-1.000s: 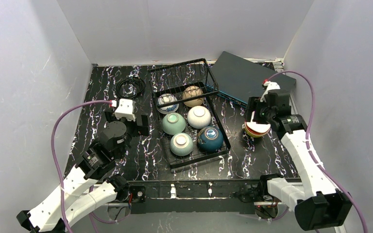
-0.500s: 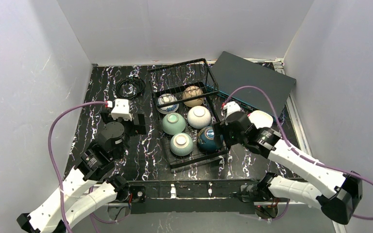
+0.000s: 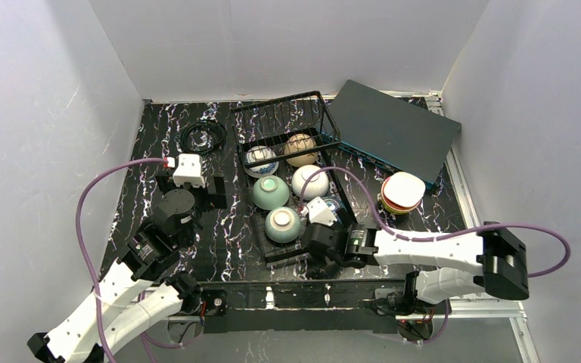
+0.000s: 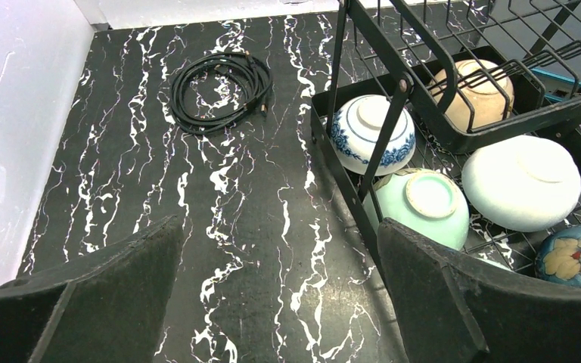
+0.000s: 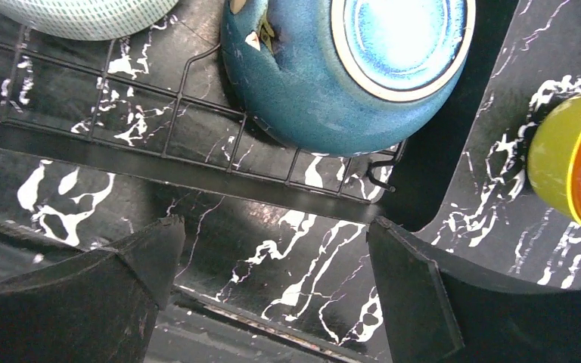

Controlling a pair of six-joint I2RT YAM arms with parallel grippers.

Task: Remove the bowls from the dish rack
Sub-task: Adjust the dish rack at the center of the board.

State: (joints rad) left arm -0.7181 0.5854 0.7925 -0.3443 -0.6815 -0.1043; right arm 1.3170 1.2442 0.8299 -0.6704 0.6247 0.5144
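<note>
The black wire dish rack (image 3: 346,227) stands mid-table and holds six bowls upside down: blue-and-white (image 3: 261,160), beige (image 3: 300,149), pale green (image 3: 270,192), white (image 3: 308,181), a striped pale one (image 3: 282,224) and dark teal (image 3: 334,204), partly hidden by my right arm. A stack of bowls (image 3: 402,191), white on top of orange, yellow and lime green, sits on the table right of the rack. My right gripper (image 3: 319,255) is open and empty over the table in front of the rack's near edge, below the dark teal bowl (image 5: 348,68). My left gripper (image 3: 195,187) is open and empty left of the rack.
A flat dark grey-teal box (image 3: 393,128) lies at the back right. A coiled black cable (image 3: 203,136) lies at the back left, also in the left wrist view (image 4: 223,87). The table's front edge runs just under my right gripper (image 5: 272,295). The lime green bowl (image 5: 567,159) is to its right.
My right arm has left the stack on the right, now with a white bowl on top, and swung left and down to the rack's near edge. The left arm has barely moved.
</note>
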